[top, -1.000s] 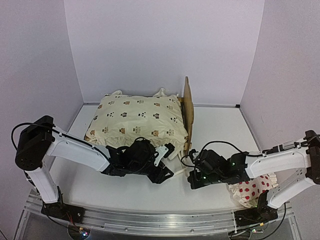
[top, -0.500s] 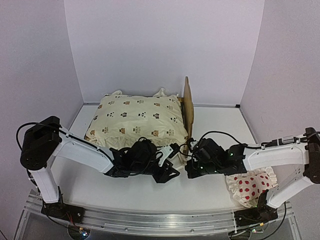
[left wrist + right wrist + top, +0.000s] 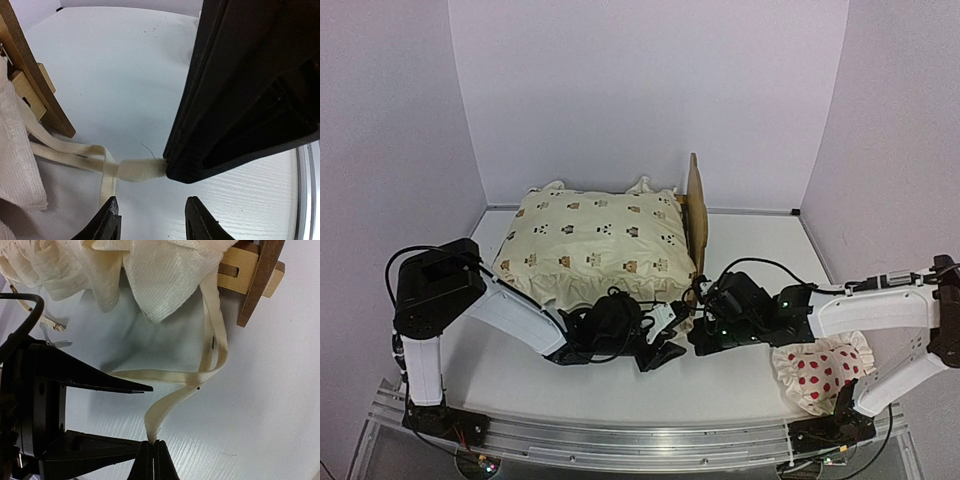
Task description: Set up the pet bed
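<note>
The pet bed (image 3: 695, 210) stands at the back with its scalloped headboard on the right; the cream animal-print cover (image 3: 595, 240) hides its base. Its wooden corner shows in the left wrist view (image 3: 32, 75) and in the right wrist view (image 3: 252, 275). A cream tie strap (image 3: 200, 380) hangs from the cover's ruffle (image 3: 160, 280) onto the table. My right gripper (image 3: 154, 452) is shut on the strap's end (image 3: 142, 170). My left gripper (image 3: 152, 222) is open, its fingers (image 3: 107, 382) beside the right gripper's tip, just in front of the bed's near right corner.
The white red-dotted pillow (image 3: 820, 375) lies at the near right, under the right arm. Both grippers (image 3: 680, 340) meet close together on the white table (image 3: 750, 250). Walls close in the back and both sides.
My left gripper has slid right towards the right gripper. My right gripper has moved left and a little back to the bed's near right corner. The pillow, earlier partly covered by the arm, shows more.
</note>
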`<state>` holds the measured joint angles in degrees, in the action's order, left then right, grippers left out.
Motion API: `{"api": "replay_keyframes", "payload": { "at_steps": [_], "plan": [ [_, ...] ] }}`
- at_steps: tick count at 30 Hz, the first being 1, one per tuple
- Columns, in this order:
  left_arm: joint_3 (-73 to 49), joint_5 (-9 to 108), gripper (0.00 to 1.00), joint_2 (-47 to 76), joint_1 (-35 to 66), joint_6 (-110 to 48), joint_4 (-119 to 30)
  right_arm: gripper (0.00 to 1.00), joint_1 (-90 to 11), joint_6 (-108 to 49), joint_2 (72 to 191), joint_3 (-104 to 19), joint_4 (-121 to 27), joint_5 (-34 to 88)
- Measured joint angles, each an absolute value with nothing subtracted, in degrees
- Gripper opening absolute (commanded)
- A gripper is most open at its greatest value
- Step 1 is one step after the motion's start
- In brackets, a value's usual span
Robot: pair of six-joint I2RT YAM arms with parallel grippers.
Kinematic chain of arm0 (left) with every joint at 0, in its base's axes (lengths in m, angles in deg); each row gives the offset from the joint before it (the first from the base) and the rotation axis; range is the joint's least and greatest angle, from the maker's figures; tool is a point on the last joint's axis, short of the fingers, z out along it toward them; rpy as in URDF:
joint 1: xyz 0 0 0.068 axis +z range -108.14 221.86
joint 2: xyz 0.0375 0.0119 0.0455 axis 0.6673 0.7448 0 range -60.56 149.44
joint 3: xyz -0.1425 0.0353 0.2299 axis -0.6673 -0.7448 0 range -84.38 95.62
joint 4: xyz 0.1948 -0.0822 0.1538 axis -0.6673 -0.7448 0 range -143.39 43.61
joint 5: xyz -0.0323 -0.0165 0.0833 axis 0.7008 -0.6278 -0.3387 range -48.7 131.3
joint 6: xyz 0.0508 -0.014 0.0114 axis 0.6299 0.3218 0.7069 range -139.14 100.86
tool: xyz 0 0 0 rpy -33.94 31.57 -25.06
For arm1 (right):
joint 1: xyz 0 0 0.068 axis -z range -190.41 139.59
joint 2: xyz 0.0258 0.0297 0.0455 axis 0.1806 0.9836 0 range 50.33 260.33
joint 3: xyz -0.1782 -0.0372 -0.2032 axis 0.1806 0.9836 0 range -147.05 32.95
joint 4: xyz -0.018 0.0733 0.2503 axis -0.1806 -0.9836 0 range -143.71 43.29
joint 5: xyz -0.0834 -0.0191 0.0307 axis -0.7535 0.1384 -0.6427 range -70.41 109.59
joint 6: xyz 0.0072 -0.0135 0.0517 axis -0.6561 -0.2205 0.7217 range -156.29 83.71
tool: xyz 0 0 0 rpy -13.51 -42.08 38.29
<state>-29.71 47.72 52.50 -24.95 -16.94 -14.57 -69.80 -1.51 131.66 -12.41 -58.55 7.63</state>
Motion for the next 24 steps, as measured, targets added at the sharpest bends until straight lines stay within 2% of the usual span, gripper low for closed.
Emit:
{"api": "replay_keyframes", "payload": {
  "at_steps": [3, 9, 14, 18, 21, 22, 24],
  "plan": [
    [-29.2, 47.7, 0.41, 53.8, -24.7, -16.1, -12.3, 0.0, -69.7, -1.3, 131.1, -12.5, -59.2, 8.0],
    [-27.1, 47.7, 0.29, 56.6, -24.0, -15.3, -8.7, 0.0, -69.5, -0.5, 129.5, -12.7, -60.4, 8.9],
    [-26.6, 47.2, 0.07, 57.8, -24.0, -14.4, -6.4, 0.0, -69.5, -0.2, 129.1, -12.8, -61.1, 9.2],
    [-26.6, 46.9, 0.0, 57.9, -23.9, -14.3, -5.6, 0.0, -69.5, -0.1, 128.8, -13.2, -61.6, 9.4],
    [-26.6, 46.7, 0.0, 57.9, -23.8, -14.3, -4.5, 0.0, -69.5, 0.1, 128.7, -13.5, -61.6, 9.6],
    [-26.6, 46.7, 0.0, 57.9, -23.8, -14.3, -4.0, 0.01, -69.5, 0.2, 128.6, -13.5, -61.6, 9.6],
    [-26.7, 46.7, 0.0, 57.9, -23.7, -14.4, -3.3, 0.18, -69.5, 0.3, 128.5, -13.6, -61.5, 9.6]
  ]
}}
